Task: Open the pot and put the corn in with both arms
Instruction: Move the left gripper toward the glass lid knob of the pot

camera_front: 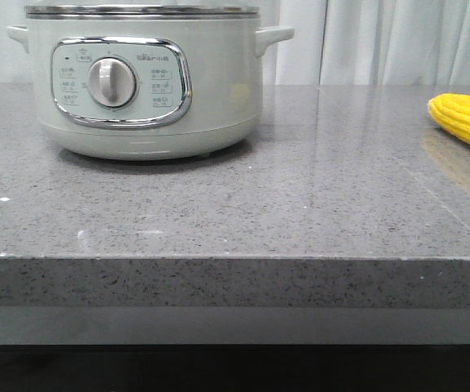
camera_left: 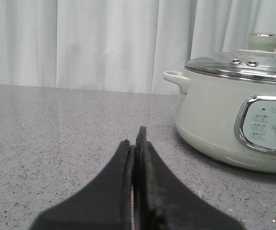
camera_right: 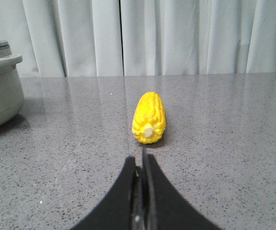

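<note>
The pale-green pot (camera_front: 141,82) stands at the back left of the grey counter, its dial facing me and its top cut off in the front view. In the left wrist view the pot (camera_left: 234,115) carries a glass lid (camera_left: 241,67) with a round knob (camera_left: 264,41). The yellow corn (camera_front: 467,120) lies at the right edge of the counter. My left gripper (camera_left: 135,141) is shut and empty, low over the counter beside the pot. My right gripper (camera_right: 141,160) is shut and empty, well short of the corn's (camera_right: 149,117) near end. Neither gripper shows in the front view.
The grey speckled counter (camera_front: 300,204) ends in a front edge (camera_front: 235,257) near me. White curtains (camera_front: 382,41) hang behind it. The pot's side handle (camera_right: 3,64) shows at the edge of the right wrist view.
</note>
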Controlling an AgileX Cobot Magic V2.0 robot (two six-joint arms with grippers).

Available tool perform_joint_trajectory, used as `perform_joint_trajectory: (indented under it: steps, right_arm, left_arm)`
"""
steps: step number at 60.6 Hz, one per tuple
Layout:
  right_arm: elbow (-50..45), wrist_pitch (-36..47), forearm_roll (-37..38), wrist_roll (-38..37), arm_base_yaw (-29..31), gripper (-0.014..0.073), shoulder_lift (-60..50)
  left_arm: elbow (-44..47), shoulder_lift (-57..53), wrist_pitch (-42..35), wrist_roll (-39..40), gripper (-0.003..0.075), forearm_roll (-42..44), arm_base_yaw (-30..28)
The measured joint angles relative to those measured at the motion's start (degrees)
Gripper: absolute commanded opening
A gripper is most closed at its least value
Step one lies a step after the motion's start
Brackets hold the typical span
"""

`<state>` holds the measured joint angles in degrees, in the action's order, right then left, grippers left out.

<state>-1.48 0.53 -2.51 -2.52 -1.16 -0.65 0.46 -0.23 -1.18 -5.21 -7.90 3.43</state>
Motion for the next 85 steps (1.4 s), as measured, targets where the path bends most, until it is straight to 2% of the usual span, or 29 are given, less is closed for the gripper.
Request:
perform_joint_trajectory:
  steps: [42,57,63,74,85]
  right_arm:
    - [0.0,0.0,0.0,0.0,0.0,-0.0067,0.0]
    - [0.0,-1.32,0.0,0.0,0.0,-0.0067,0.0]
    - [2.48,-4.69,0.0,0.0,0.0,-0.0067,0.0]
    - [12.39,-13.03,0.0,0.0,0.0,-0.0067,0.52]
    - [23.65,-23.49,0.0,0.0,0.0,-0.0067,7.56]
  left_arm:
    - [0.0,0.0,0.0,0.0,-0.002,0.0,0.0]
    - [-1.01,0.0,-2.61,0.0,-0.002,-1.58,0.0]
    - [-5.47,0.0,1.18,0.0,-0.002,-1.89,0.0]
    - [-17.99,2.42,8.58,0.0,-0.002,-1.92,0.0]
    - [-33.04,10.64,21.26,0.0,-0.002,-0.1,0.0]
